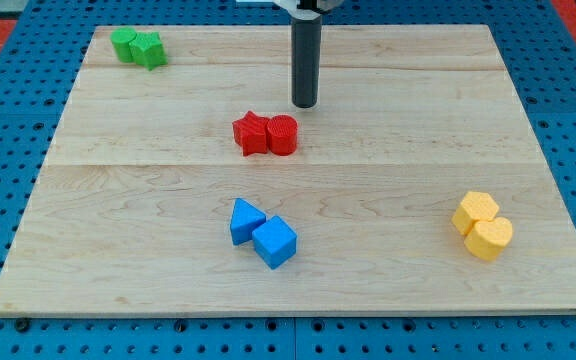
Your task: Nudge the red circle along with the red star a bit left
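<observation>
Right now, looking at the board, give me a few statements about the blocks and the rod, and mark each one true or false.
1. The red star touches the red circle. True.
2. My tip presses on the red circle. False: it stands apart, toward the view's top and slightly right.
3. The green blocks sit at the view's top left. True.
4. The yellow blocks lie left of the blue blocks. False: right.
</observation>
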`<action>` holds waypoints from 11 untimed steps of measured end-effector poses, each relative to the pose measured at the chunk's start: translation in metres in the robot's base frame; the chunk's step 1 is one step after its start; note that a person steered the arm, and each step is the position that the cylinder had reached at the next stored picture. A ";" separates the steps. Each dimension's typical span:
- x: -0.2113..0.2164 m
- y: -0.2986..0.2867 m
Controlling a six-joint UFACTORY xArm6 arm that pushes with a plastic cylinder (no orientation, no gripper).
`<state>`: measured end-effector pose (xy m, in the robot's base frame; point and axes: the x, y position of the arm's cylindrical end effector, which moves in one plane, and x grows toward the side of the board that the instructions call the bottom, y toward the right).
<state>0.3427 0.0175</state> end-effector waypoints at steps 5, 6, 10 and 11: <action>0.004 0.070; 0.005 0.070; 0.053 0.064; 0.080 0.030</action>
